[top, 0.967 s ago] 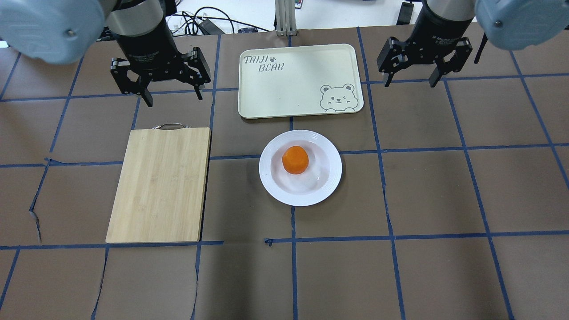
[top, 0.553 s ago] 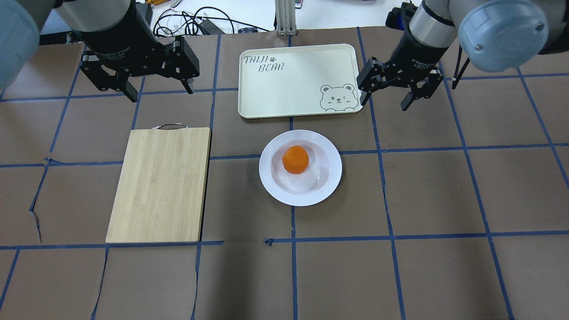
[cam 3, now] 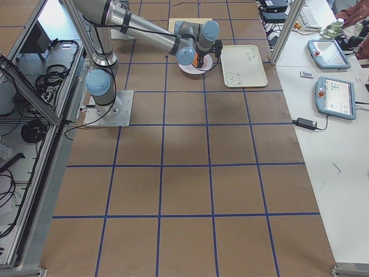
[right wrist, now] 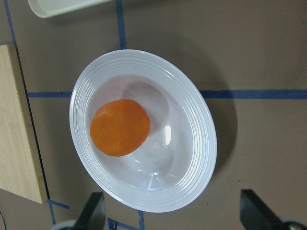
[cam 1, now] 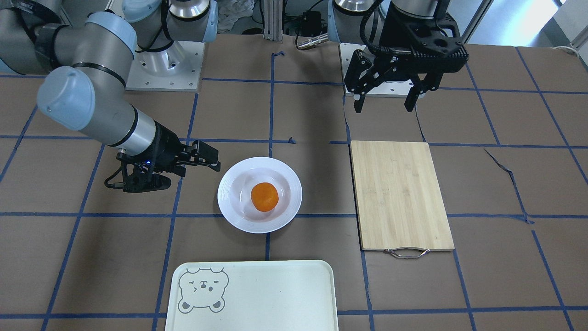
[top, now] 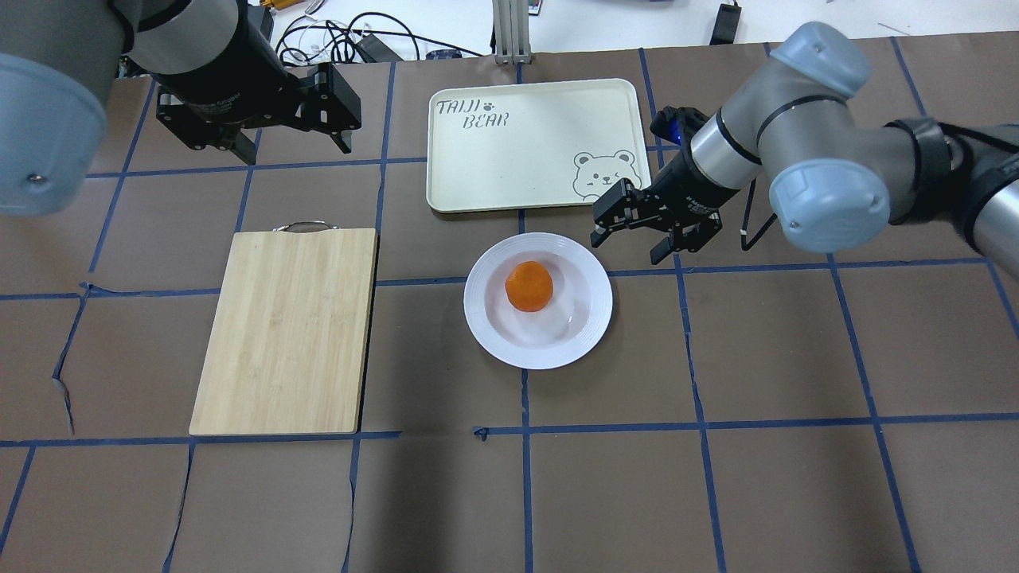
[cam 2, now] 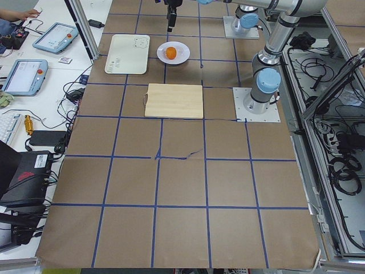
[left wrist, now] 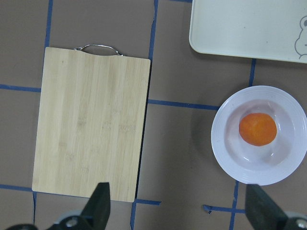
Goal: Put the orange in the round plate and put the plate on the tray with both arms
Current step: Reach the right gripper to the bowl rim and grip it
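Note:
The orange (top: pixel 529 286) lies in the sunken centre of the round plate (top: pixel 486 318), which rests on the table just in front of the tray (top: pixel 533 143). My right gripper (top: pixel 629 247) hangs open, tilted, just off the plate's far right rim, between plate and tray corner. Its wrist view looks down on the orange (right wrist: pixel 120 127) and plate (right wrist: pixel 196 124), and the plate sits beyond the fingertips (right wrist: pixel 93 211). My left gripper (top: pixel 294 147) is open and empty, high beyond the cutting board. In the front view the right gripper (cam 1: pixel 197 165) is beside the plate (cam 1: pixel 229 207).
A wooden cutting board (top: pixel 286 330) with a metal handle lies left of the plate. Brown paper with blue tape lines covers the table. Cables and a metal post (top: pixel 509 32) stand behind the tray. The left wrist view shows the board (left wrist: pixel 91 129) and the plate (left wrist: pixel 225 153).
The right arm swung inward and down from beside the tray to the plate's far right rim. The left gripper rose a little. Orange and plate stayed put.

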